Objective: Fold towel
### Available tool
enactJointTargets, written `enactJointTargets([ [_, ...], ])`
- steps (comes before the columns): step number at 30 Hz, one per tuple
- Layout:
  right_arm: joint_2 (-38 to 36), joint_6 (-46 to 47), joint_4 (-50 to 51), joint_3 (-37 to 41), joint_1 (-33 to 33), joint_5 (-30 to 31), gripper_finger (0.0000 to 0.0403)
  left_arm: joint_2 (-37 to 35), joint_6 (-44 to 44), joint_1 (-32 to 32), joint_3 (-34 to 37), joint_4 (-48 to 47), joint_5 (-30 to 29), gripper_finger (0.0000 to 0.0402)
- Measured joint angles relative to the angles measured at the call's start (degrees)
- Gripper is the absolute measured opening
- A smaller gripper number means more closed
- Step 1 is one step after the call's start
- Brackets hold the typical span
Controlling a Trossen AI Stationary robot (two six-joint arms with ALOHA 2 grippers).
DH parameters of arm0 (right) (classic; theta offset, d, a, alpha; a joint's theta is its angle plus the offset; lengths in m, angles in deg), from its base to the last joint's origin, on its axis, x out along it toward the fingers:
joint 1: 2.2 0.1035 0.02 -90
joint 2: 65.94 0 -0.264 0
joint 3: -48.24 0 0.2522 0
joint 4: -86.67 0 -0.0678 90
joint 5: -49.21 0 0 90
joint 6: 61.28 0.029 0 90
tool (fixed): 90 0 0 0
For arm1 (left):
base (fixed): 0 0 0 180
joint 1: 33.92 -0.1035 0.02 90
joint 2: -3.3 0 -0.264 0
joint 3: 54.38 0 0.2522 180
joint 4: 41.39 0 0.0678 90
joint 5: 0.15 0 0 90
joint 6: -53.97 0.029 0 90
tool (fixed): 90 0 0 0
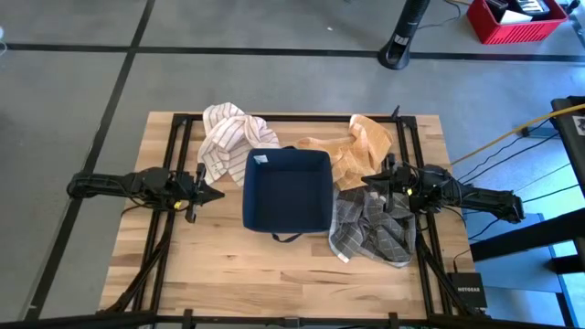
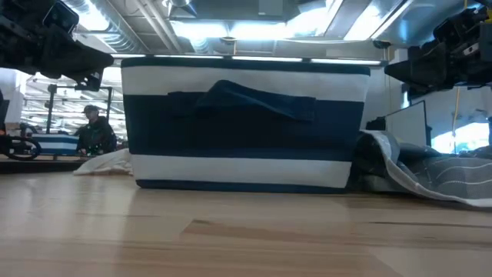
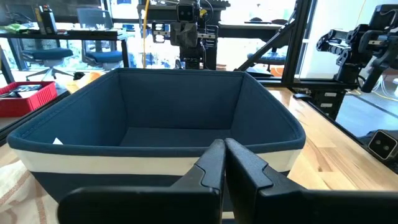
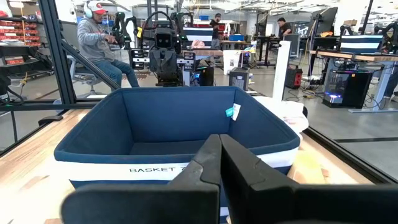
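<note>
Towels lie in three crumpled heaps around the basket (image 1: pixel 286 190): a grey checked towel (image 1: pixel 373 228) directly under and just ahead of the right gripper (image 1: pixel 368 183), a tan towel (image 1: pixel 352 146) just beside that gripper on its far side, and a white striped towel (image 1: pixel 227 135) near the left gripper (image 1: pixel 218 193), off to its far side. Which one is meant to be folded first is, I judge, most likely the grey one, being closest to a gripper.

Both grippers hover level at either side of the basket, pointing at it, each with its jaws pressed together and holding nothing.

All three look like thin woven cotton: light, limp, apt to drape and bunch rather than slide. I would take the grey one by a free corner or hem at the heap's edge, since a pinch in the middle would lift a wad.

The basket is a square, soft-walled fabric tub, dark blue with a pale band, empty inside as far as the wrist views show. It stands on a pale wooden table (image 1: pixel 228 274).
</note>
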Motion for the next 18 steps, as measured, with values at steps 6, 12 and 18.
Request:
enactJointTargets([
  [6, 0.0, -0.2, -0.1, 0.0, 0.0, 1.2, 0.0008, 0.0, 0.0, 0.0, 0.0, 0.0, 0.0, 0.0005],
  [12, 0.0, 8.9, -0.4, 0.0, 0.0, -1.2, 0.0008, 0.0, 0.9, 0.0, 0.2, 1.4, 0.0, 0.0005],
  [18, -0.1, 22.5, -3.6, 0.0, 0.0, 1.7, 0.0008, 0.0, -5.3, -0.1, 0.3, 11.6, -0.7, 0.0005],
])
